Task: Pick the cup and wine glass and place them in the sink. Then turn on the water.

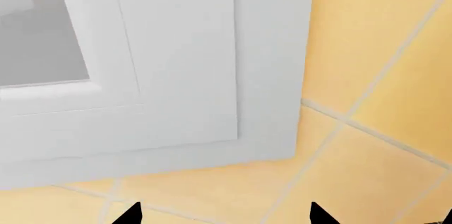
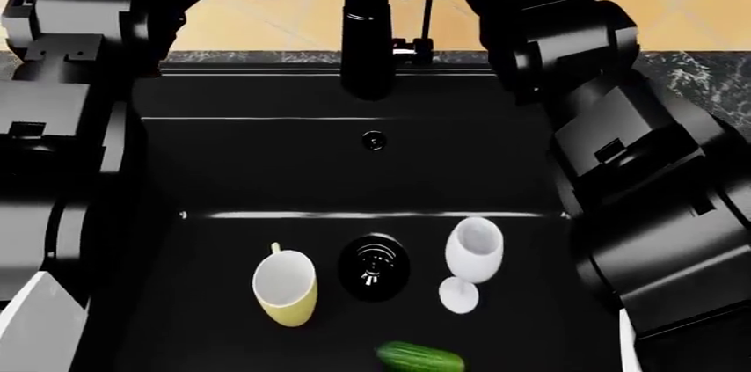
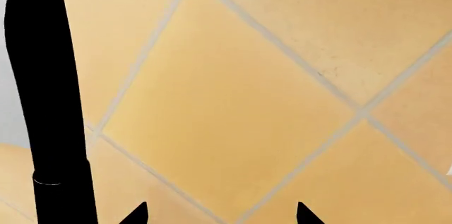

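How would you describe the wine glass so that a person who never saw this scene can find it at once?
Look into the black sink and find the round drain on its floor. The wine glass stands just right of that drain, opposite the yellow cup. It is the only white thing with a thin stem and a round foot; the cup has a handle, and the cucumber is green.

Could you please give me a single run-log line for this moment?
cup: in sink, beside drain | wine glass: in sink, standing upright | left gripper: open, empty | right gripper: open, near faucet | water: not visible
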### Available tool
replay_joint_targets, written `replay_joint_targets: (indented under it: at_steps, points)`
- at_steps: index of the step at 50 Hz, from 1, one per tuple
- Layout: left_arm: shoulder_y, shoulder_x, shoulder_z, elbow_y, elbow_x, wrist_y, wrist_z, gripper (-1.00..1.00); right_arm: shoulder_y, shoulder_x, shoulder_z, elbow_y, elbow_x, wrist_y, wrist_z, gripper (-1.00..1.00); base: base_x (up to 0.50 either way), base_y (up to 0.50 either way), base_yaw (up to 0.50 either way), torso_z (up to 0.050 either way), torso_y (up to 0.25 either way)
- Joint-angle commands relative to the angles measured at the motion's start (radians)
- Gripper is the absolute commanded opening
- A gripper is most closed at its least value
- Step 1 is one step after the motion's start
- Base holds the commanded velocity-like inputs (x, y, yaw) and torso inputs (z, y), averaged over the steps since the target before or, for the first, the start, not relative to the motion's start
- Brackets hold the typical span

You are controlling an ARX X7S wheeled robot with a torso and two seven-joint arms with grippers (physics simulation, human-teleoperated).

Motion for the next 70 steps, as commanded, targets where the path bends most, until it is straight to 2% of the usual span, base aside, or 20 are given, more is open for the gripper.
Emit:
replay_joint_targets:
  at_steps: [1,36,51,70]
  points:
    - [0.004,0.000,-0.022,0.000,0.018,-0.002,0.004,1.00,-0.001,0.000,-0.026,0.000,0.028,-0.002,0.001,1.00,0.00,0.00,0.00,0.000,-0.102]
    - [0.006,0.001,-0.064,0.000,0.048,-0.005,0.008,1.00,-0.007,0.000,-0.096,0.000,0.108,-0.008,0.007,1.00,0.00,0.00,0.00,0.000,-0.092]
    - [0.009,0.001,-0.081,0.000,0.054,-0.005,0.007,1.00,-0.034,0.000,-0.014,0.000,0.033,0.020,0.015,1.00,0.00,0.00,0.00,0.000,0.000]
    - [0.007,0.003,-0.091,0.000,0.062,-0.006,0.011,1.00,-0.072,0.000,0.430,0.000,-0.385,0.119,0.019,1.00,0.00,0.00,0.00,0.000,0.000]
